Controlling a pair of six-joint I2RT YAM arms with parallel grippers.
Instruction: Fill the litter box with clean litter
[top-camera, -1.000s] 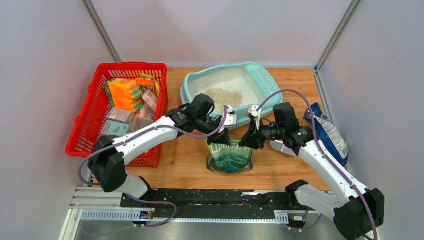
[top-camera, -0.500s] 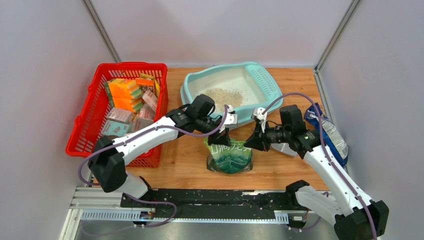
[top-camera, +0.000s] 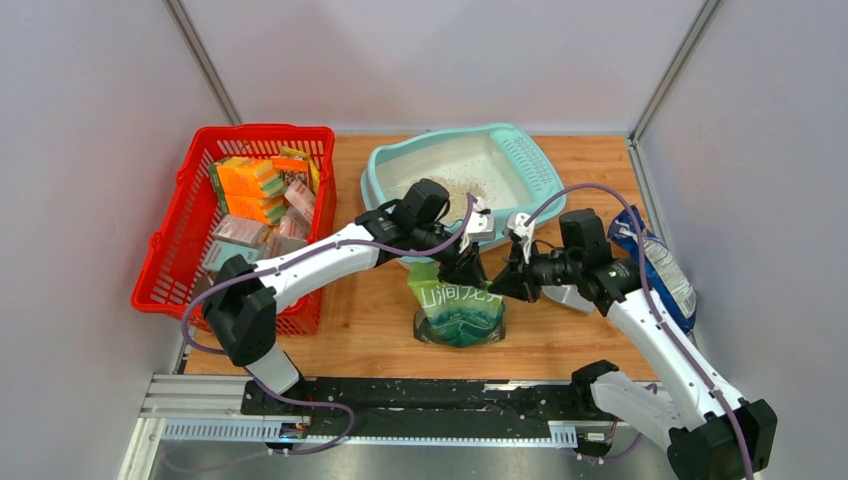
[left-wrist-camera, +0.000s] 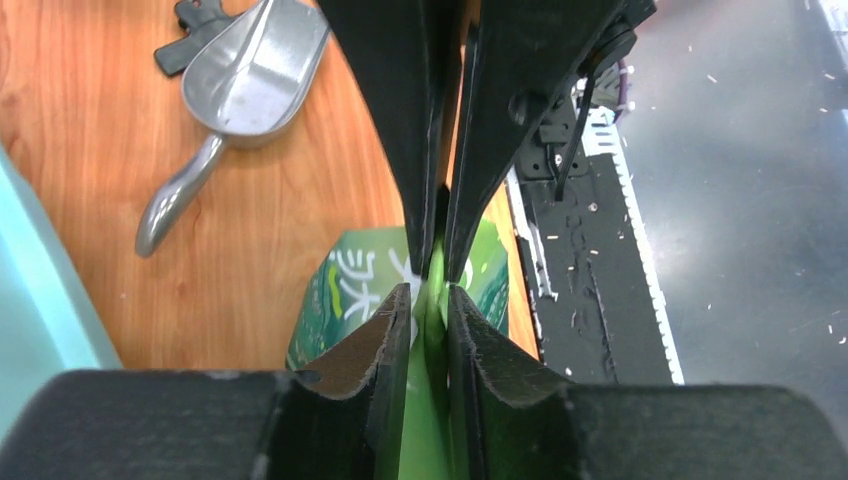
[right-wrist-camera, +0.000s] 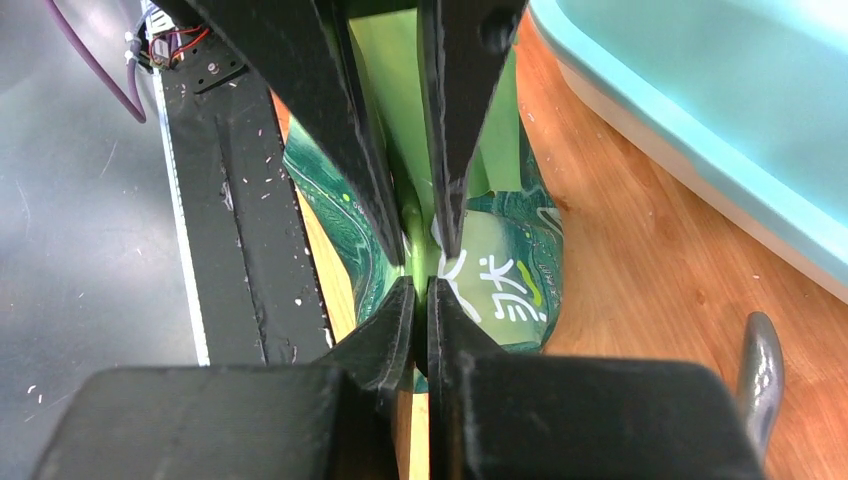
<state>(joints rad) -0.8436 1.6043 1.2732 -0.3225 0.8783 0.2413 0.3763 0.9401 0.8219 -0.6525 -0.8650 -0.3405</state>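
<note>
The litter box (top-camera: 531, 165), behind the upright green bag (top-camera: 460, 312), holds a small pile of clean litter (top-camera: 466, 186); my right claw (right-wrist-camera: 421, 305) pinches the bag's top edge, my left claw (left-wrist-camera: 431, 305) straddles it slightly parted: I should close firmly, then spread the mouth evenly.

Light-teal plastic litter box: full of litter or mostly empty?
Mostly empty: the light-teal plastic litter box holds one small beige granule pile; most of its whitish inside is bare.
</note>
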